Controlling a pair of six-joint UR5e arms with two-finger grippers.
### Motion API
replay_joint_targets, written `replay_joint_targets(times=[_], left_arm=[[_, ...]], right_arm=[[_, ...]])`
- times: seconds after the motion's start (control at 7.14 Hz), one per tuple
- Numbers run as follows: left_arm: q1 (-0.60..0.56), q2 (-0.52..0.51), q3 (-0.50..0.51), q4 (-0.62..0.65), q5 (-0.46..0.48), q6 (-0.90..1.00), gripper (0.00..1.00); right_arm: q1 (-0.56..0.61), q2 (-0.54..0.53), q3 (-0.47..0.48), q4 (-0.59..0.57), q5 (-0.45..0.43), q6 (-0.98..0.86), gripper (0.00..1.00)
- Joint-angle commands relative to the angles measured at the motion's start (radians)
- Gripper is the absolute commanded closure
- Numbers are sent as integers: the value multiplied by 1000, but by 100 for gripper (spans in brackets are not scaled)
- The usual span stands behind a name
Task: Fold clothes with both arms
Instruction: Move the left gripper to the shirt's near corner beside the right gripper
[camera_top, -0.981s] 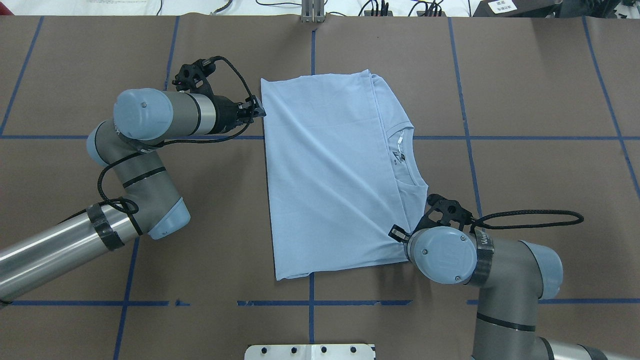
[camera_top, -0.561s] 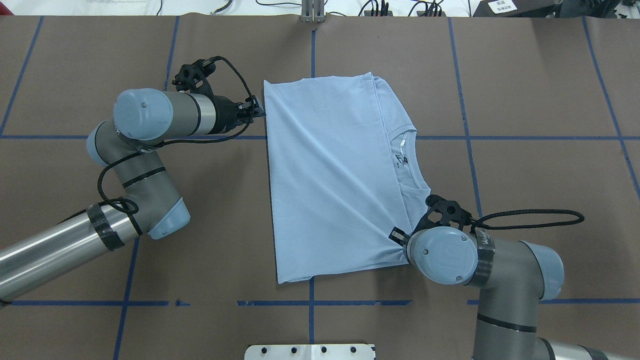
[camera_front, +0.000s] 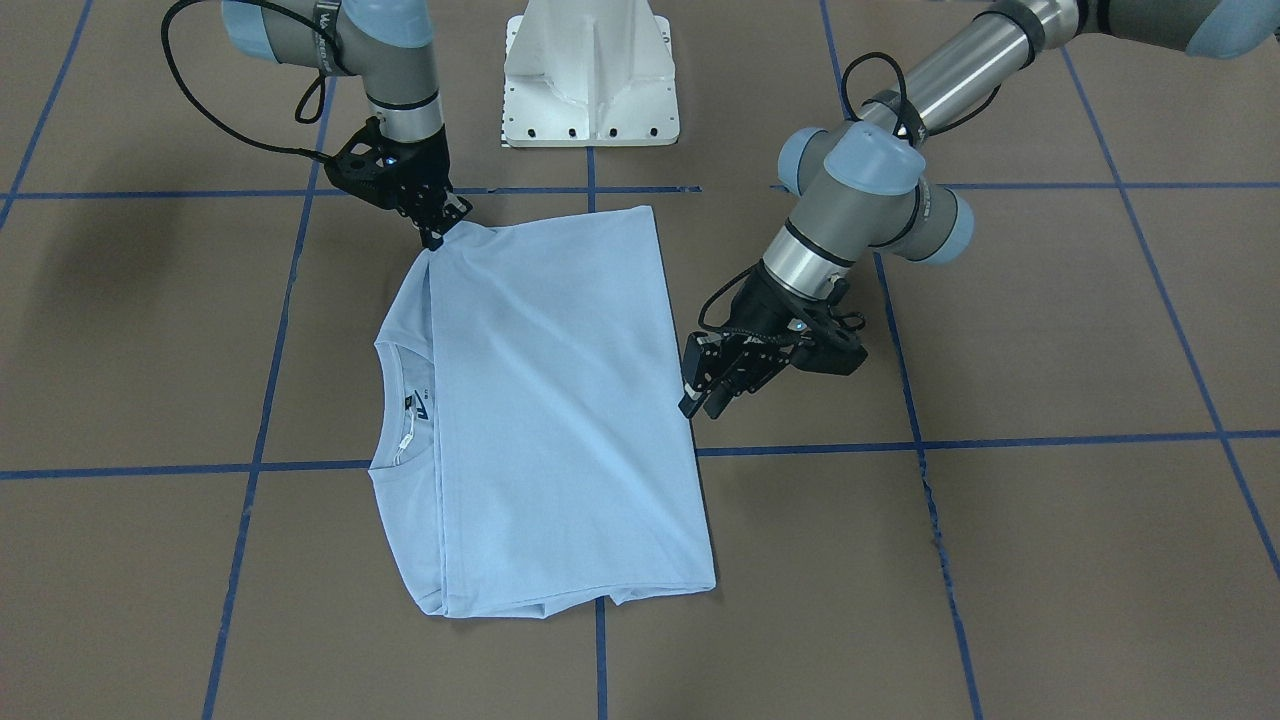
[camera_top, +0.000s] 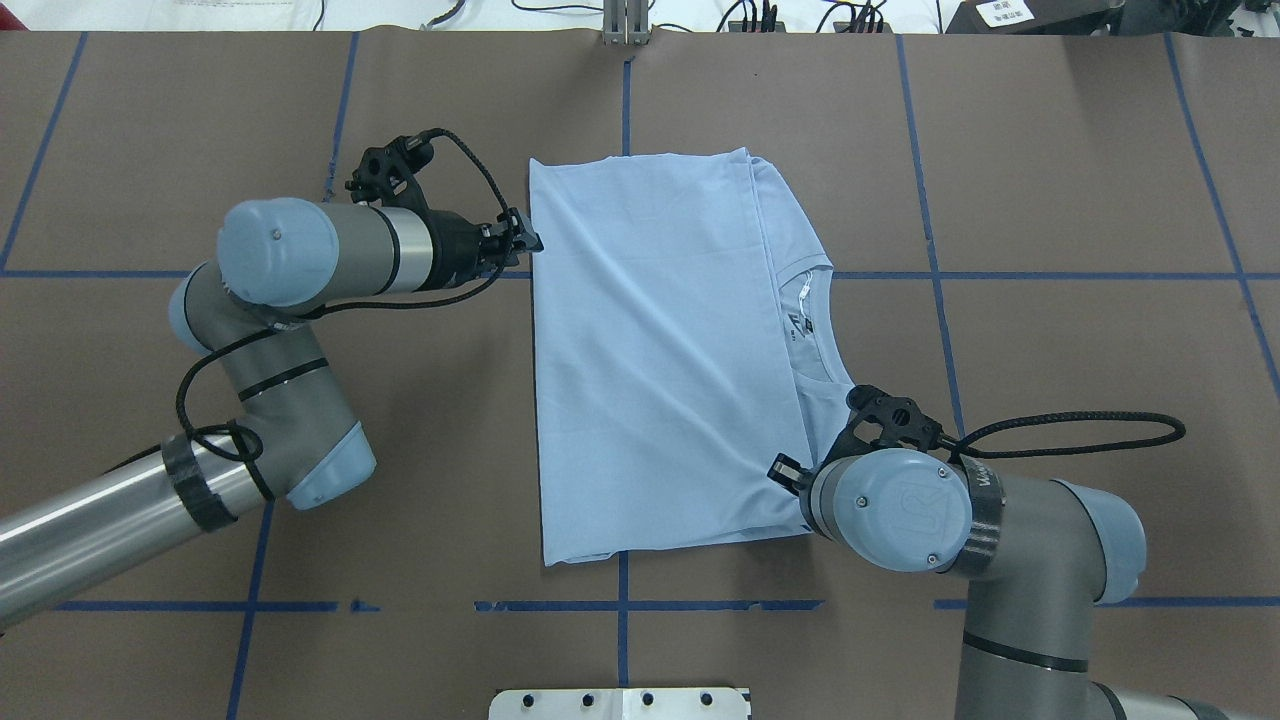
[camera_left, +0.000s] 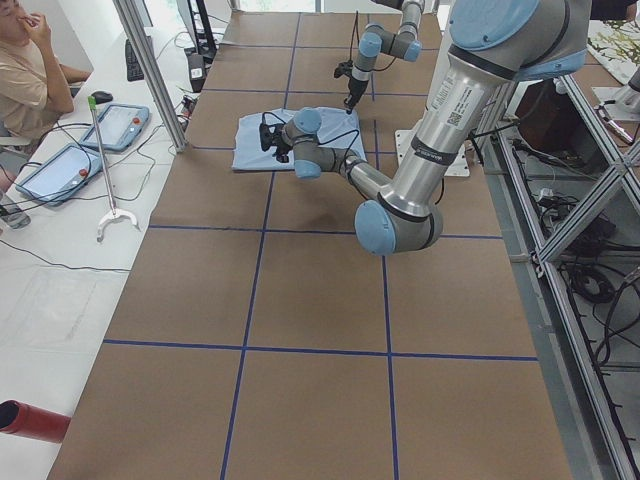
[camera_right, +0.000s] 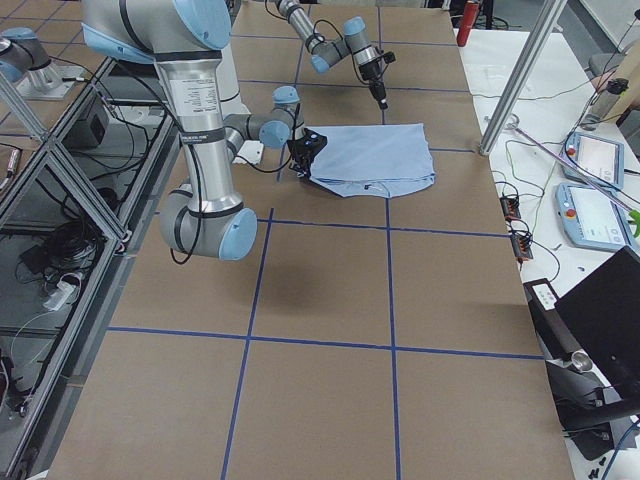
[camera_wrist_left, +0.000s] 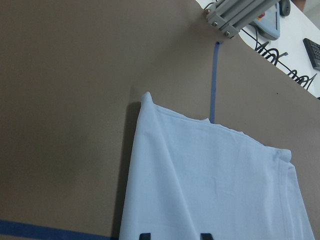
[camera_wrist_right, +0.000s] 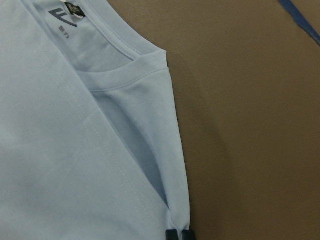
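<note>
The light blue T-shirt (camera_top: 660, 350) lies folded on the brown table, collar and dark neck label (camera_top: 803, 322) toward the overhead view's right. My left gripper (camera_top: 530, 243) hovers at the shirt's left edge. Its fingers are open in the front-facing view (camera_front: 700, 400), and the left wrist view shows the fingertips (camera_wrist_left: 144, 235) apart over the cloth (camera_wrist_left: 210, 180). My right gripper (camera_front: 437, 238) is shut on the shirt's near right corner beside the sleeve fold. In the right wrist view (camera_wrist_right: 180, 234) its tips pinch the cloth edge (camera_wrist_right: 177, 200). From overhead the right wrist hides that grip.
The white pedestal base (camera_front: 590, 70) stands at the near table edge, behind the shirt. Blue tape lines (camera_top: 625, 620) cross the brown mat. An aluminium post (camera_top: 625, 25) rises at the far edge. A seated person (camera_left: 25, 60) and tablets (camera_left: 115, 125) are at the side bench.
My left gripper slid a little along the shirt's left edge toward the robot's side. The right wrist shifted slightly left and nearer. The shirt's top layer settled flatter.
</note>
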Motion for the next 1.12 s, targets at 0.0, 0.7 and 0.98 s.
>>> replay_joint_targets(times=[0.0, 0.7, 0.98], left_arm=[[101, 145, -211, 20, 0, -166, 56], [395, 238, -396, 323, 126, -372, 54], [443, 238, -385, 334, 135, -387, 53]], right_arm=[[3, -11, 31, 0, 4, -1, 100], [-23, 3, 28, -2, 0, 6, 100], [-25, 4, 28, -2, 0, 5, 100]])
